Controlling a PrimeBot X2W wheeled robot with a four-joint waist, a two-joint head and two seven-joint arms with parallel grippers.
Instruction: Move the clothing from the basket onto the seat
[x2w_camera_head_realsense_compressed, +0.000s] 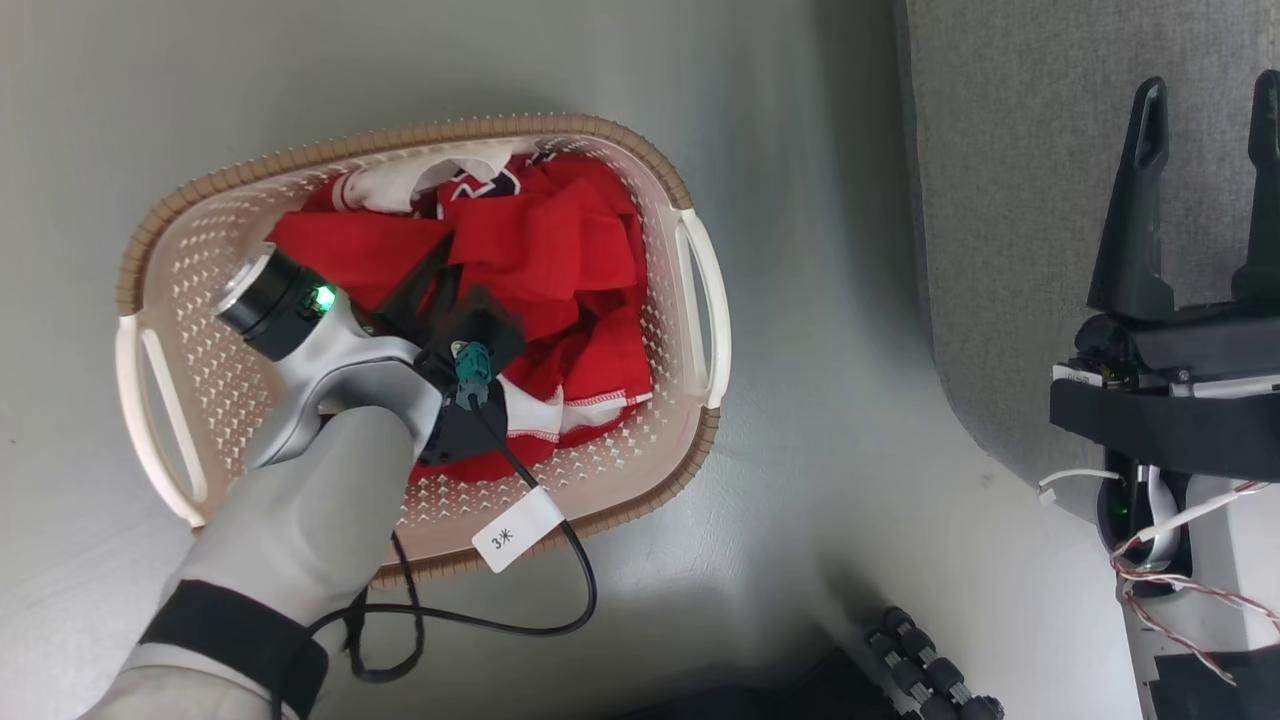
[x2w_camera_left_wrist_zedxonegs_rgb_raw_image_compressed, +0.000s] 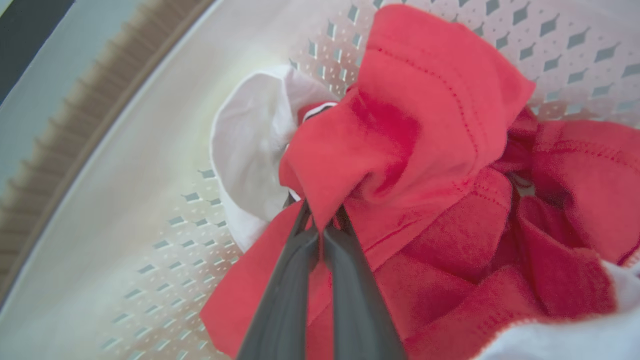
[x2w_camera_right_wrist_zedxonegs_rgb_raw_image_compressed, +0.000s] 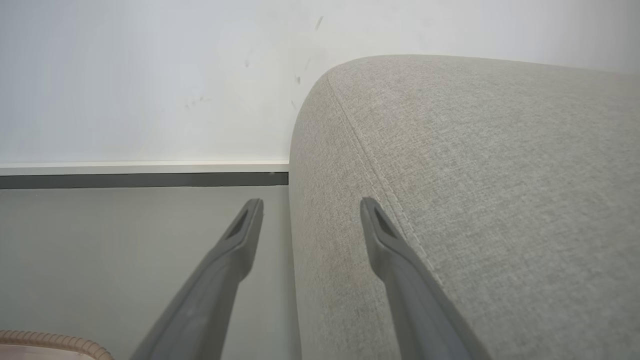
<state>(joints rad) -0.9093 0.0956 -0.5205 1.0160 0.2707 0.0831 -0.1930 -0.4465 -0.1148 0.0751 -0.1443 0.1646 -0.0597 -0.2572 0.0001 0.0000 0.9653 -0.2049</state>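
Smooth grey floor meets a white wall above dark skirting.

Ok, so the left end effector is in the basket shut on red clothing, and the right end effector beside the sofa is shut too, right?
No: the right end effector beside the sofa is open, fingers spread apart, as the right wrist view shows. The left end effector is indeed in the basket, shut on red clothing.

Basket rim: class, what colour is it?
Brown, with a woven look; the rim shows best in the head view.
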